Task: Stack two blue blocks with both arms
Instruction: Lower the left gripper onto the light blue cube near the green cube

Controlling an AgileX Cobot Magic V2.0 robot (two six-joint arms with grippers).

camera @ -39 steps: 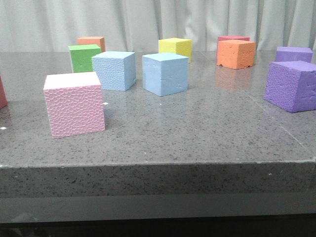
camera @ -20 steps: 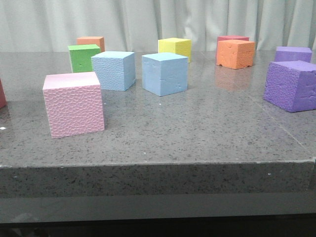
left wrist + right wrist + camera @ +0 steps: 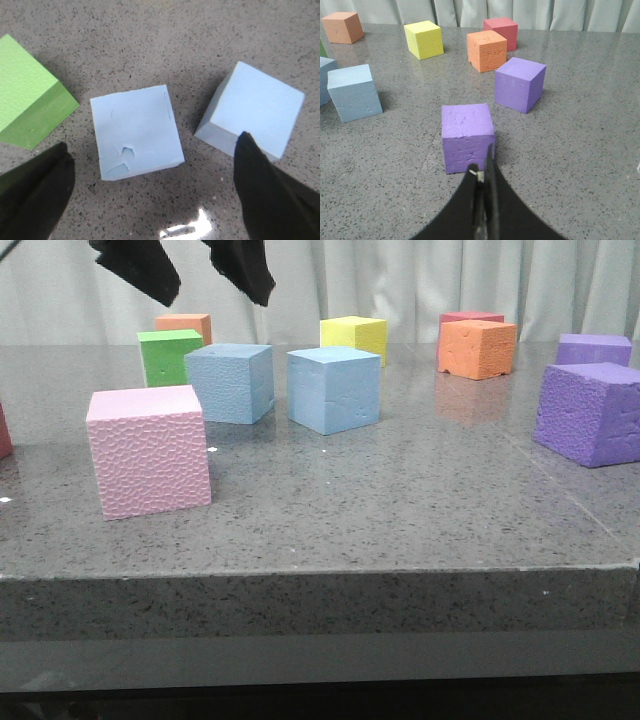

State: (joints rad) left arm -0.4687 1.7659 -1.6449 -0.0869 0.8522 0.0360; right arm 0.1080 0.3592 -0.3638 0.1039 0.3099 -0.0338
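Left hand spread above the two blue cubes; right hand clenched and empty, off to the side.

Your left hand (image 3: 190,268) hangs released over the pebbly sky-blue foam cube (image 3: 231,382), which in the left wrist view (image 3: 136,131) sits between the black fingers (image 3: 37,190). The smoother sky-blue foam cube (image 3: 335,389) rests just beside it on the grey speckled counter (image 3: 400,510), apart, towards your right. The left arm is clearly nearer: the pebbly cube lies straight below it. Your right hand (image 3: 482,175) is pinched closed on nothing, aimed at a purple foam cube (image 3: 467,136), with the smooth blue cube well off to its left. Count: two blue, two purple, two orange, two red, one each of pink, green, yellow. Probably a descent onto the pebbly cube comes next.
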